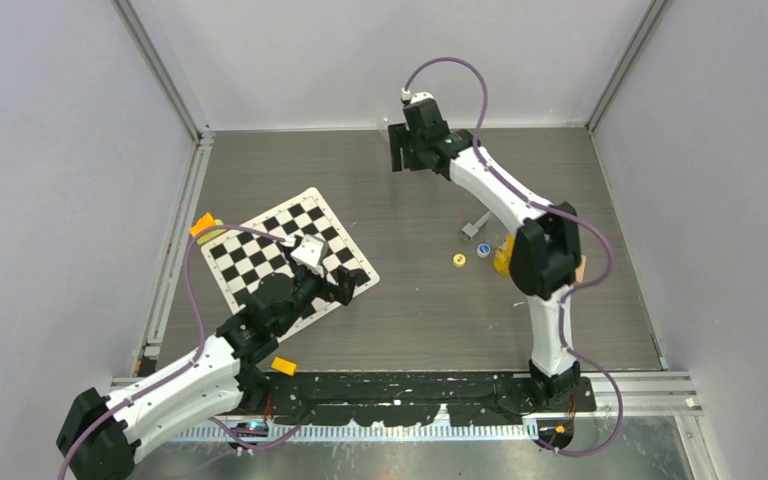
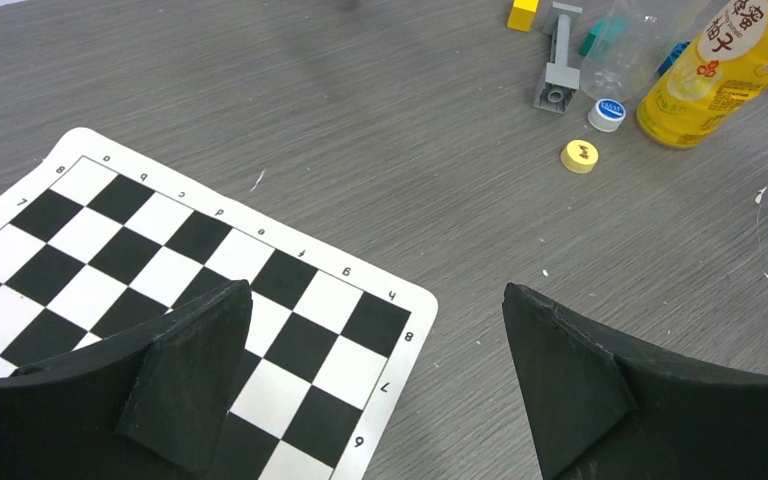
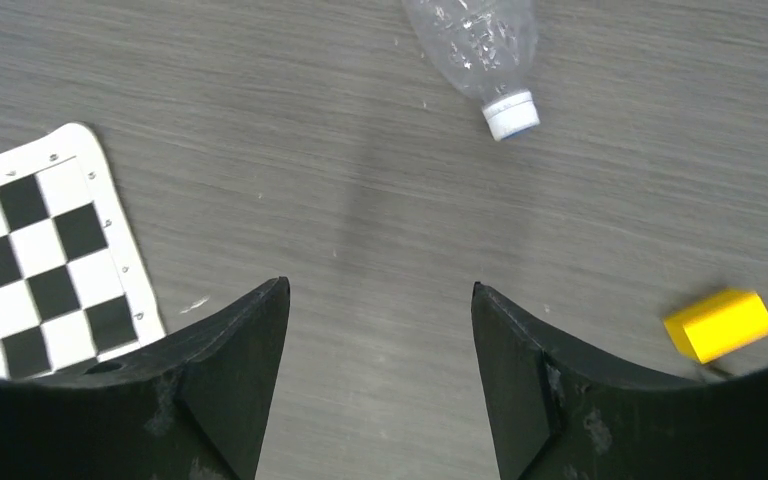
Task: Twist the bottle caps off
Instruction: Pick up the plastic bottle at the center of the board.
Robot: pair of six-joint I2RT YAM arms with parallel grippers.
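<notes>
Left wrist view: the left gripper (image 2: 375,295) is seen with its black jaws spread wide and empty over a corner of the black-and-white chessboard mat (image 2: 160,270). Well ahead of it, a small round yellow plastic cap (image 2: 580,156) and a white, blue-topped cap (image 2: 608,114) are found lying loose on the grey table (image 2: 410,150), just beside the yellow-orange plastic bottle (image 2: 730,65). From the right wrist, the right gripper (image 3: 378,288) is likewise shown parted and holding nothing, with a clear crinkled bottle (image 3: 475,40) lying apart ahead of it, its white cap (image 3: 511,114) still on.
</notes>
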